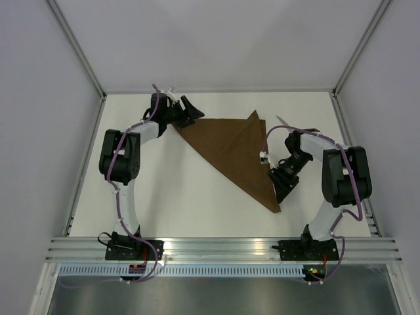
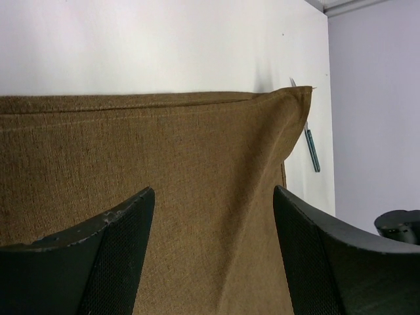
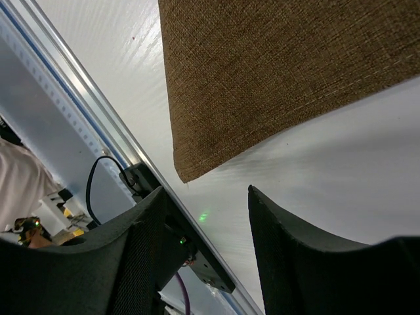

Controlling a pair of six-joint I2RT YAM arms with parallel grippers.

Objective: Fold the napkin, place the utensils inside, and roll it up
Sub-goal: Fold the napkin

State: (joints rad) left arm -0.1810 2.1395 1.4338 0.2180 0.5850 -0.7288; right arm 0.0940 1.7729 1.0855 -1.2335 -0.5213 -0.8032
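Observation:
The dark-brown napkin (image 1: 233, 147) lies folded into a triangle on the white table. It fills the left wrist view (image 2: 164, 151), and its near corner shows in the right wrist view (image 3: 262, 65). My left gripper (image 1: 193, 111) is open at the napkin's far-left corner, with its jaws spread over the cloth (image 2: 213, 190). My right gripper (image 1: 283, 186) is open and empty just right of the napkin's near corner, over bare table (image 3: 206, 190). A teal-green utensil (image 2: 312, 151) lies beyond the napkin's far-right corner, partly hidden by the cloth. A whitish tip (image 1: 281, 121) shows there in the top view.
Aluminium rails (image 1: 223, 248) run along the table's near edge by the arm bases. White walls with metal posts (image 1: 85, 59) close in the left, back and right sides. The right arm's base and cable show in the right wrist view (image 3: 141, 177).

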